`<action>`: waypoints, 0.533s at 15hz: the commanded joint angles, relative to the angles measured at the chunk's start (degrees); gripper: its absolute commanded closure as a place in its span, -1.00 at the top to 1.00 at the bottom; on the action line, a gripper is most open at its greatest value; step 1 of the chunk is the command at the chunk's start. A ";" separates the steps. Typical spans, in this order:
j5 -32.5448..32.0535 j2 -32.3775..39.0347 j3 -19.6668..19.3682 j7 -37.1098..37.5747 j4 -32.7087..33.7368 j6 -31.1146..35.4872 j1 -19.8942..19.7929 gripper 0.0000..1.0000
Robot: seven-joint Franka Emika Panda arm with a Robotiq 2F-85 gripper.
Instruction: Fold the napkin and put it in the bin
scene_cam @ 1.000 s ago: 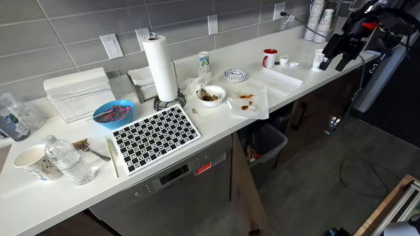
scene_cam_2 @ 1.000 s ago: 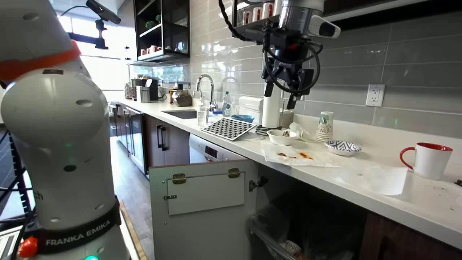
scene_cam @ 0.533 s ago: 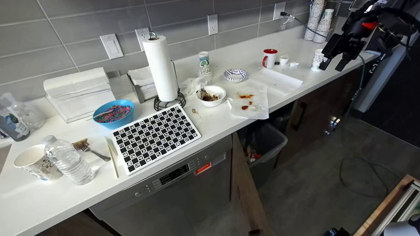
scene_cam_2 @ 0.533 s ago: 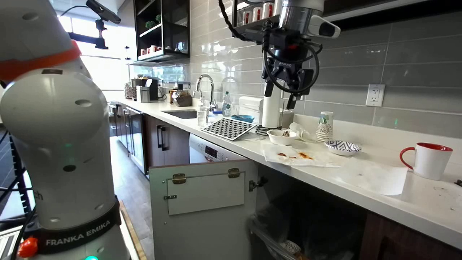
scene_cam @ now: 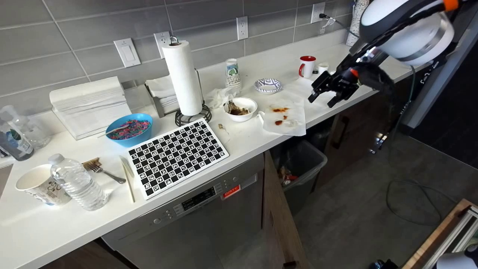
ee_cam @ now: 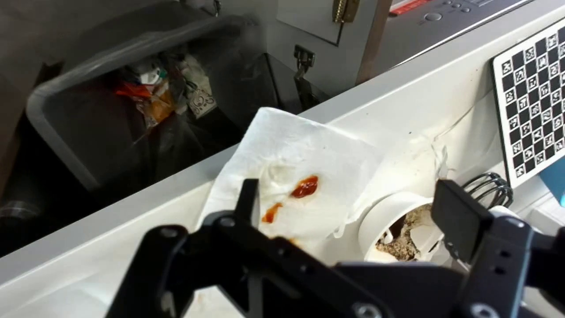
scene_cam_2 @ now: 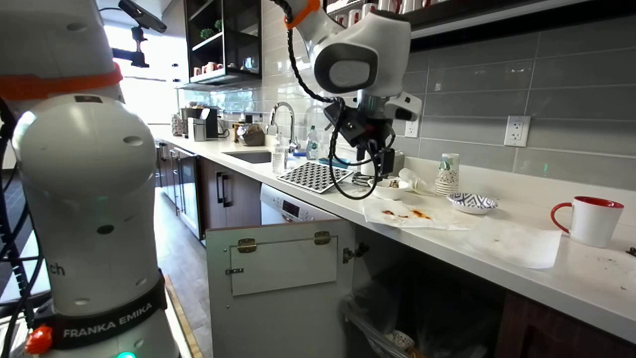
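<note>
A flat white napkin with reddish-brown stains lies on the counter, one edge hanging slightly over the front. It also shows in an exterior view and in the wrist view. A second white sheet lies beside it, unstained. The grey bin with a clear liner stands in the open cabinet below the counter, some trash inside. Its rim shows in the wrist view. My gripper is open and empty, above the counter near the napkin. In the wrist view its fingers stand wide apart.
A white bowl with dark residue sits beside the napkin. A patterned bowl, a red-rimmed mug and stacked cups stand behind. A paper towel roll and a checkered board are nearby. The cabinet door is open.
In the last half second my arm has swung and lowered toward the stained napkin, tilting the gripper. The gripper stays open. The things on the counter have not moved.
</note>
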 commanded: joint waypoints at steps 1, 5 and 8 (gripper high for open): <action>9.85 4.28 2.05 -12.15 -2.36 9.61 3.65 1.00; 4.94 8.40 2.98 -17.96 -3.10 14.93 4.82 1.00; 2.08 10.67 3.22 -20.33 -2.77 15.80 4.79 1.00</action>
